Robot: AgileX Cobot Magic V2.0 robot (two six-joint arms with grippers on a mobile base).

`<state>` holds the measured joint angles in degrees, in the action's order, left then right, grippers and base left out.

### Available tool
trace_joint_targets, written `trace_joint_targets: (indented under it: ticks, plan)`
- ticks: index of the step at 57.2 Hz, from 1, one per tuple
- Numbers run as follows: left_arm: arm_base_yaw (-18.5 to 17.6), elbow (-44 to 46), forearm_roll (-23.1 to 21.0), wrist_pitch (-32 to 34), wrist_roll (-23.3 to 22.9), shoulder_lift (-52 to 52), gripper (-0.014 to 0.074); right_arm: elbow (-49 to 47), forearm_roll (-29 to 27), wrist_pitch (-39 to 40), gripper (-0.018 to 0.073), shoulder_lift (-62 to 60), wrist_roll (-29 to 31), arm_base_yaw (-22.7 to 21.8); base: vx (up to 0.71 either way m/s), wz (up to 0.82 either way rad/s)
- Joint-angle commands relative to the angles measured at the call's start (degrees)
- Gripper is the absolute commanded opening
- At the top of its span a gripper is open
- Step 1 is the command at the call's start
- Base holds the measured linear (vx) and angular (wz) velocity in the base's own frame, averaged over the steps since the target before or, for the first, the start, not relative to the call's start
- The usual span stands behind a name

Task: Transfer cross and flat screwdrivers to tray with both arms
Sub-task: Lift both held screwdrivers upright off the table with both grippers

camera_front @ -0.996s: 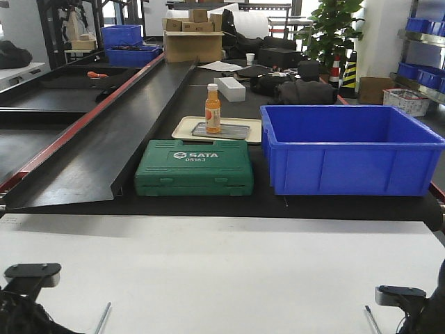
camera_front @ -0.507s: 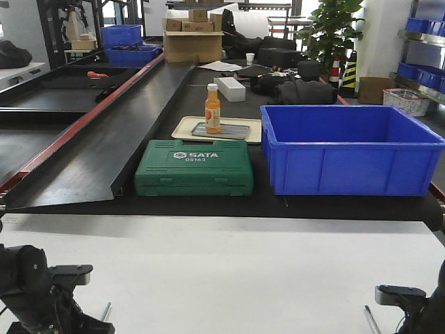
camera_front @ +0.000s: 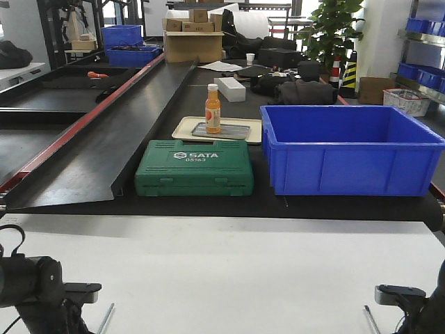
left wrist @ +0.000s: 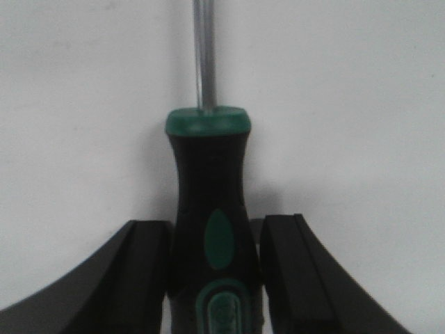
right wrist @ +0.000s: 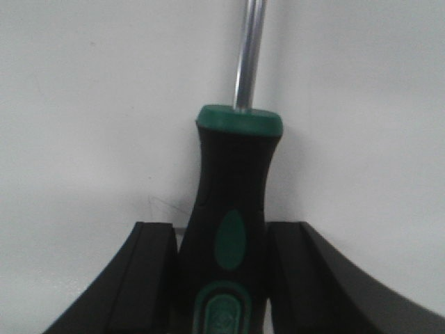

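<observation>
Black left claw [left wrist: 215,233] grips a black-and-green steel screwdriver [left wrist: 211,202], black right claw [right wrist: 222,233] grips its twin [right wrist: 233,202]; shafts point ahead at the far grey metal tray [camera_front: 236,131]

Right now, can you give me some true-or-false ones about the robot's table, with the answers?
1. The left fingers have the left screwdriver between them. True.
2. The blue bin stands beside the green case. True.
3. The orange bottle stands inside the blue bin. False: it stands on the grey tray, which lies on the cream tray.
4. The green case is shut. True.
5. The right screwdriver already lies in the grey tray. False: it is between the right fingers, over the white table.
</observation>
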<state>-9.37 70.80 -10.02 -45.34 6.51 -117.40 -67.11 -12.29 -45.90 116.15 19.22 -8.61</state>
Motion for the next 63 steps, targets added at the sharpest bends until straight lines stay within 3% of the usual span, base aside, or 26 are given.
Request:
trace_joint_targets:
  ticks: [1,17,39,63]
  plan:
    - [-1.4,0.3,-1.9,0.8,-0.6,-0.4,0.0349,-0.3,-1.5,0.5,-0.0009,-1.2,0.3,-0.2,0.00,0.00]
    - [-3.7,0.3,5.0,0.1,-0.5,-0.3,-0.0010,-0.3,-1.7,0.5,-0.0009,-1.2,0.3,-0.2,0.00,0.00]
    - [-4.0,0.3,5.9,2.9,-0.5,3.0,-0.0003,-0.3,-2.3,0.9,-0.0009,-2.3,0.2,-0.2,0.00,0.00]
    - [-4.0,0.3,5.8,7.6,-0.5,19.3,-0.0003,-0.3,-8.6,2.8,-0.0009,-16.0,0.7,-0.2,0.00,0.00]
